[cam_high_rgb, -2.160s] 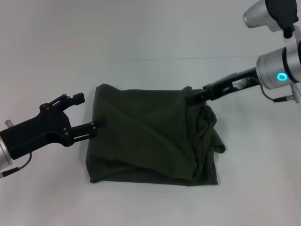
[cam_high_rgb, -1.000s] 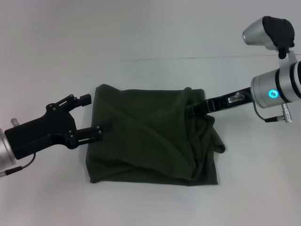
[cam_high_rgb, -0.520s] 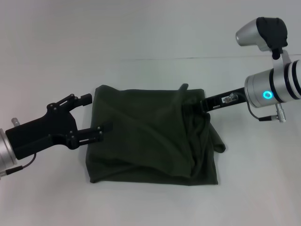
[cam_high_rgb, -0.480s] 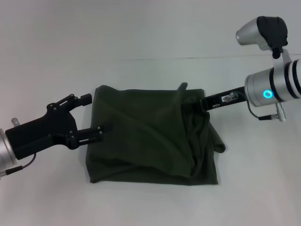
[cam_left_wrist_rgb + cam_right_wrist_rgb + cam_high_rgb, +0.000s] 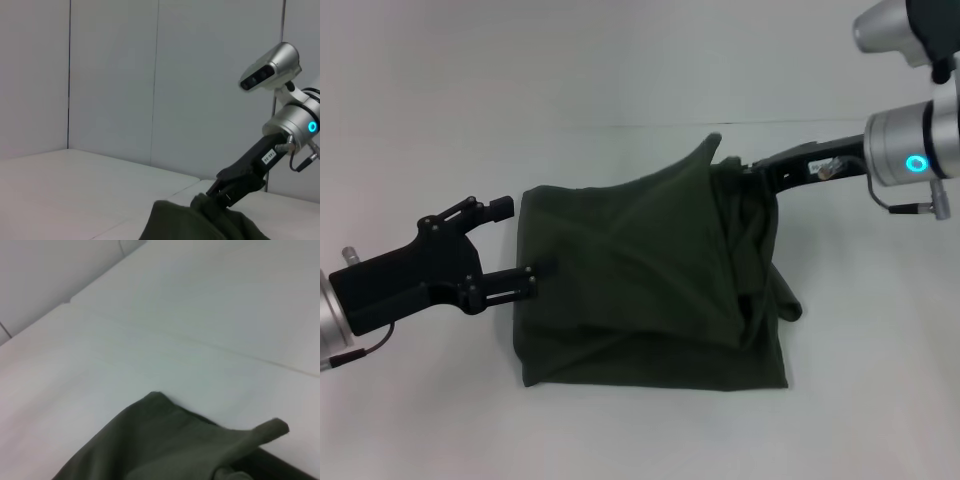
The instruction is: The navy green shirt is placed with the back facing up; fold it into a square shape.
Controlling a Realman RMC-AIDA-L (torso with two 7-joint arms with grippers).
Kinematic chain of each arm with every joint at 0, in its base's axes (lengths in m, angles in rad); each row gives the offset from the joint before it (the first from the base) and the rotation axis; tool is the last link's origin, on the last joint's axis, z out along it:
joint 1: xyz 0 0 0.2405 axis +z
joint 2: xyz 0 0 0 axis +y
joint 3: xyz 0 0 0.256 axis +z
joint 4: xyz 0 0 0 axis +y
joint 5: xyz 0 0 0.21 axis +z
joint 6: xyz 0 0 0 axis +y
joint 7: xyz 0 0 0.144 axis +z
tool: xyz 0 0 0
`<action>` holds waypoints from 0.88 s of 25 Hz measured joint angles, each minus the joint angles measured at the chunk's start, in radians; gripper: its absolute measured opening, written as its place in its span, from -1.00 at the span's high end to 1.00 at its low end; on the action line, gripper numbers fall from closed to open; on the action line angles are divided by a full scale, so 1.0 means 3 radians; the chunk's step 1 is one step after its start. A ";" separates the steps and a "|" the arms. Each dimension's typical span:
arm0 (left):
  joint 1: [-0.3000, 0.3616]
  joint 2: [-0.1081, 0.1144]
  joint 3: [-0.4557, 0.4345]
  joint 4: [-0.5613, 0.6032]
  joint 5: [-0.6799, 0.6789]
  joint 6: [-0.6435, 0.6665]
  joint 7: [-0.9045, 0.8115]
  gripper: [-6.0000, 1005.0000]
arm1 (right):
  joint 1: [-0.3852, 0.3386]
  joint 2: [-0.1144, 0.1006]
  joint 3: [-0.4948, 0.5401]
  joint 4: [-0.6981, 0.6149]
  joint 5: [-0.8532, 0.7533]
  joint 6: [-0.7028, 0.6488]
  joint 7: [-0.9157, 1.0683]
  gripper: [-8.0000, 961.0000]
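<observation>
The navy green shirt (image 5: 640,290) lies folded into a rough rectangle on the white table, plain side up. My right gripper (image 5: 755,168) is shut on the shirt's far right corner and holds it up, so the cloth rises to a peak there. Loose folds hang and bunch along the right side. My left gripper (image 5: 515,240) stands open at the shirt's left edge, its lower finger hovering above the cloth. The left wrist view shows the raised shirt (image 5: 200,225) and the right gripper (image 5: 225,192) pinching it. In the right wrist view the lifted shirt (image 5: 165,445) shows at the bottom, with bare table beyond.
The white table (image 5: 620,60) stretches bare around the shirt on all sides. A thin seam (image 5: 620,125) runs across it just beyond the shirt. A pale wall stands behind the table in the left wrist view.
My right gripper has risen, pulling the shirt's far right corner up into a peak. The left arm has barely moved.
</observation>
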State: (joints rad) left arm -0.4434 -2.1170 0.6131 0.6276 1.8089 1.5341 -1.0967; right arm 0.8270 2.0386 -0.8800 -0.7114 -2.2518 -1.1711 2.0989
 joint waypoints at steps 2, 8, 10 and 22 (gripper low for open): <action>-0.0003 0.0001 0.0000 0.0003 0.0001 0.0000 0.0000 -0.88 | -0.0023 0.0008 -0.0025 -0.0002 -0.0023 0.0112 0.0006 0.67; -0.0005 0.0001 0.0005 0.0004 0.0004 -0.0001 0.0002 -0.88 | -0.0005 0.0081 -0.0148 0.0194 -0.0347 0.0667 0.0147 0.68; -0.0005 0.0001 0.0007 0.0005 0.0004 0.0000 0.0002 -0.88 | -0.0043 0.0106 -0.0150 0.0061 -0.0318 0.0577 0.0137 0.68; 0.0013 0.0006 -0.0005 0.0020 0.0004 0.0039 0.0002 -0.88 | -0.0358 0.0167 -0.0183 -0.0658 0.0318 0.0149 -0.0321 0.15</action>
State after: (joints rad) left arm -0.4395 -2.1153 0.6115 0.6336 1.8101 1.5457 -1.0959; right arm 0.7195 2.0887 -0.9350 -0.9088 -2.1564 -1.1264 2.0024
